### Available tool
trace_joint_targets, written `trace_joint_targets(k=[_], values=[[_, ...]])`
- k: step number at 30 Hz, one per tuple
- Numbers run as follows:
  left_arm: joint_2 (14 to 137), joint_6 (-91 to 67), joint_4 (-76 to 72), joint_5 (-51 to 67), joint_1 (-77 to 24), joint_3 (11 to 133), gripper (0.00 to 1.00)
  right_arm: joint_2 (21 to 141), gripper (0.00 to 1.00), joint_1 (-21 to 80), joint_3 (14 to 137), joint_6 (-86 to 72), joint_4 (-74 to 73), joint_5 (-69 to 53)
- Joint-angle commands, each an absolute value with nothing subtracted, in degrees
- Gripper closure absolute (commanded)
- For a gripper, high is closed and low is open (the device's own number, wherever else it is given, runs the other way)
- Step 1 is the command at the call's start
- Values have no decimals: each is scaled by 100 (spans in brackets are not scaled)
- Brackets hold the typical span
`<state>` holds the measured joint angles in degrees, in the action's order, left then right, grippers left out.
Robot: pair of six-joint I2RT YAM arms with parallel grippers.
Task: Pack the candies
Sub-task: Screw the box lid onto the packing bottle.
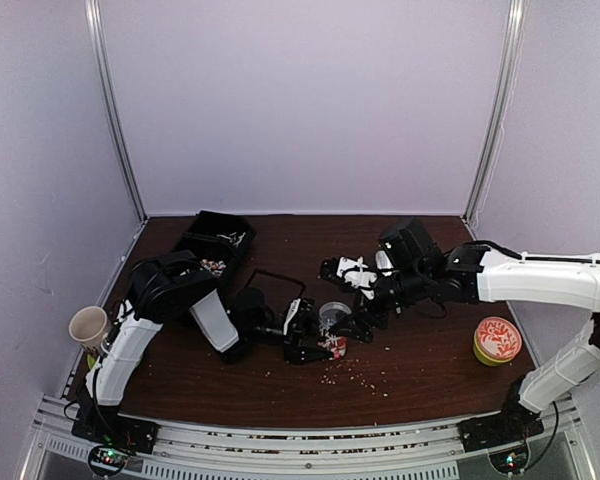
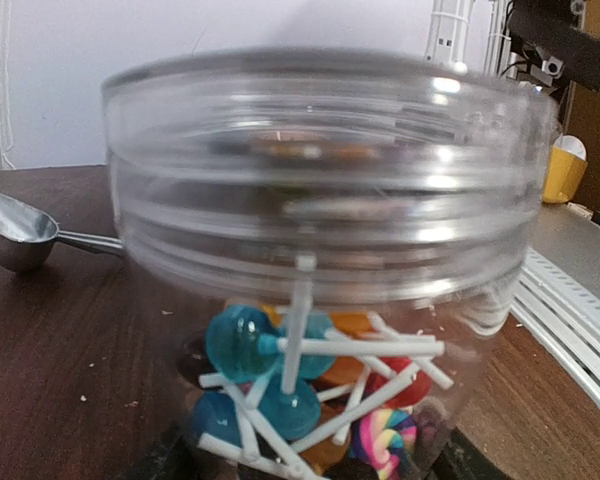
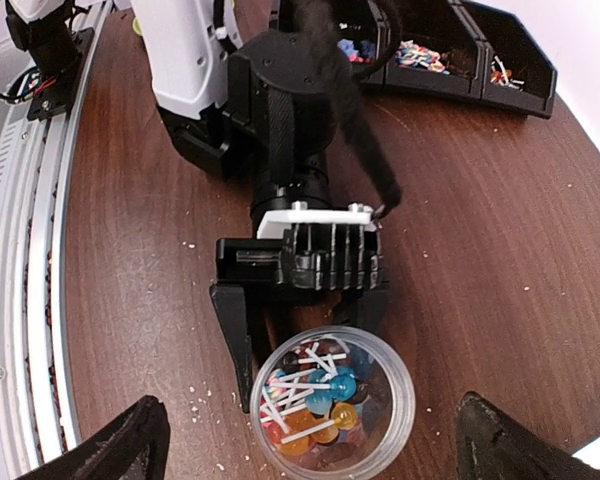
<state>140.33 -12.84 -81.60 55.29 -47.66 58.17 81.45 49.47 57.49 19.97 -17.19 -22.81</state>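
1. Left claw (image 3: 315, 350) is clenching a clear jar (image 3: 332, 405), holding it upright mid-counter (image 3: 480, 250), probably to steady it for filling.
2. Candies (image 3: 315, 395) are lying in the jar's bottom, and more are sitting in black bins (image 3: 450, 60) at the far left.
3. Right claw (image 3: 325, 455) is hovering above the jar's mouth, spread wide and empty, apparently about to close on the jar.

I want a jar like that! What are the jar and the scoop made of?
The jar looks like clear glossy plastic, maybe glass, since the candies show through it. The scoop looks like polished metal, silvery and mirror-bright.
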Motion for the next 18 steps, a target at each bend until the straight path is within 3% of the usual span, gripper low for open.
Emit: trace_joint_targets(k=[1,12,18], values=[[14300,-1402,-8350,5882,-4737,5896,41,8407,1,4923,5876,2126,-1893,-2518],[14317,-1402,-8345,5894,-4737,5906,42,8659,6,4695,5937,1776,-1613,-2663],[14323,-1389,-8291,5884,-4737,5922,42,8858,13,4633,6108,1765,-1751,-2888]])
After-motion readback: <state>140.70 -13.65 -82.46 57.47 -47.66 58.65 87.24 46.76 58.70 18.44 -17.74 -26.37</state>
